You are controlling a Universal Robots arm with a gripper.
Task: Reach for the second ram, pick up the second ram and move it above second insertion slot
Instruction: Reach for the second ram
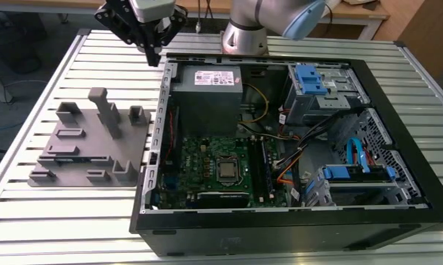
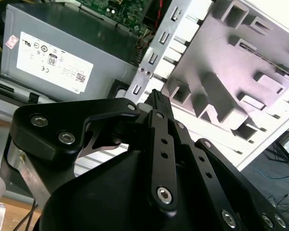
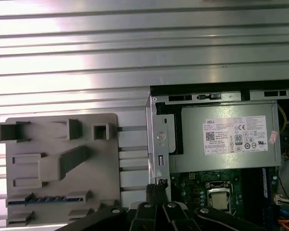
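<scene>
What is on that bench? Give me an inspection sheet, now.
Surface: slatted metal table.
Job's things: second ram lies in the grey fixture, untouched; open computer case beside it.
Clutter: nothing seen.
Grippers: gripper shut, empty, by the case's corner, apart from the ram.
Cables: blue cable and yellow cable inside the case.
Surroundings: wooden desk beyond the table.
</scene>
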